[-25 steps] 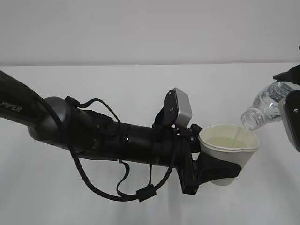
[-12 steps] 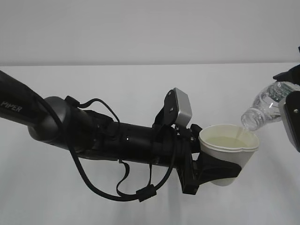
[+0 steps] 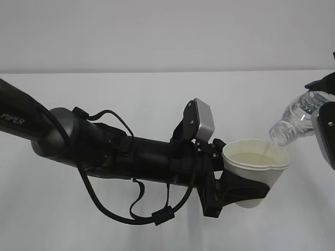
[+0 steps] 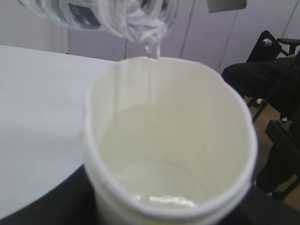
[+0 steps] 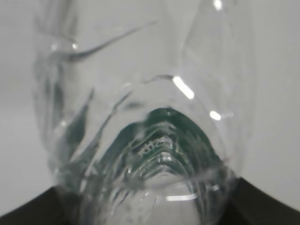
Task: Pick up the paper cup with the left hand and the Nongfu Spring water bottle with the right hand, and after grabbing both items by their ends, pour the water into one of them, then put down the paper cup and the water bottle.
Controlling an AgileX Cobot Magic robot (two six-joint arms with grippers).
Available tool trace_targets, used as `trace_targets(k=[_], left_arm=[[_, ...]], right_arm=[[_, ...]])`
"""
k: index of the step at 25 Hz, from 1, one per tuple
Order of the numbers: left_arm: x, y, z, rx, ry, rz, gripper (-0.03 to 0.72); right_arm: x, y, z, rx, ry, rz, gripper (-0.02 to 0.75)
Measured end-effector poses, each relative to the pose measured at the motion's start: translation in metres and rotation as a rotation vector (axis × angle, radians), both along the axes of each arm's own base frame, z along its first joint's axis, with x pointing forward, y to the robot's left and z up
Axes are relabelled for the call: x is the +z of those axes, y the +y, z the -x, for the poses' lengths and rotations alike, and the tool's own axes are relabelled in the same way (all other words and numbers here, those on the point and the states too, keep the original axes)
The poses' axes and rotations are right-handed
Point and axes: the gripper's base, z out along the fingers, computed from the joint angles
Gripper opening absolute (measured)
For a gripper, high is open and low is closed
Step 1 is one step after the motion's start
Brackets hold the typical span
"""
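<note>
Nearest the exterior camera, the left hand [image 3: 242,189] reached in from the left on its long black arm, cables looping below it, and its jaws were clamped round the lower part of the paper cup [image 3: 256,168], gripping it near the base so the rim stayed clear for pouring. The grip had pressed the rim slightly out of round, and the cup stood close to upright above the white table [image 3: 104,219], probably to keep the water from spilling. From the left wrist the paper cup [image 4: 171,145] filled the picture, holding a good amount of water, with a thin stream dropping just inside its far rim. Beyond the cup, at the right edge, the Nongfu Spring water bottle [image 3: 296,116] hung tilted, neck down toward the cup, its open mouth just above the far rim without clearly touching it. The right hand [image 3: 325,130] held it by the bottom end, mostly cut off by the frame edge; the right wrist view showed the bottle [image 5: 145,140] pinched between the jaws, so that hand was closed on the bottle. Against the picture from a second before, nothing had visibly shifted: both arms, the cup and the bottle's tilt matched, and the pour appeared to be simply continuing.
</note>
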Motion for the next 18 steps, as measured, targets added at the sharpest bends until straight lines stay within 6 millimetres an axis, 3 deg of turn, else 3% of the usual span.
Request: trace_targets(k=[18], left_arm=[[-0.0002,0.0001,0.0004,-0.005,0.000,-0.003,0.412]], right_arm=[[-0.0001,0.0004,0.0001,-0.010,0.004,-0.026,0.410]])
